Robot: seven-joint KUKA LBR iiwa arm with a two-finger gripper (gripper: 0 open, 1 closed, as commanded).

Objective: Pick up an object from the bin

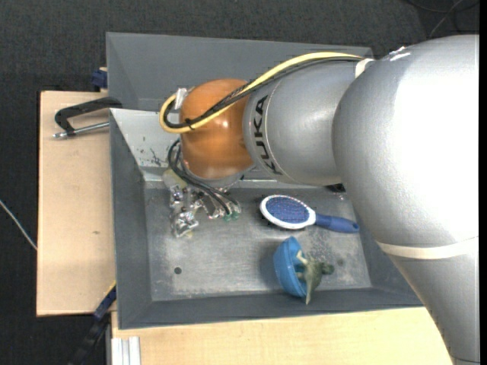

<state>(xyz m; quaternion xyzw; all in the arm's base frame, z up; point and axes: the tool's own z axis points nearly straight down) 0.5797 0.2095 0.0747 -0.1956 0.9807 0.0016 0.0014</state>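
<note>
Camera view: hand [185,217], grip unclear, near left wall of bin [126,226]; open floor toward blue brush [288,211].

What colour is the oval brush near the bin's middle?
The brush is blue, white-rimmed; camera view.

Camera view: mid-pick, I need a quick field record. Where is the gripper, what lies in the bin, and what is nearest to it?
gripper: low over the floor in the left part of the bin
held thing: cannot tell
nearest thing: oval brush, white rim, blue bristles, blue handle pointing right; lies to the gripper's right, apart from it
other things: blue round thing by the near wall, with an olive-green piece against its right side
floor under gripper: looks bare
</note>
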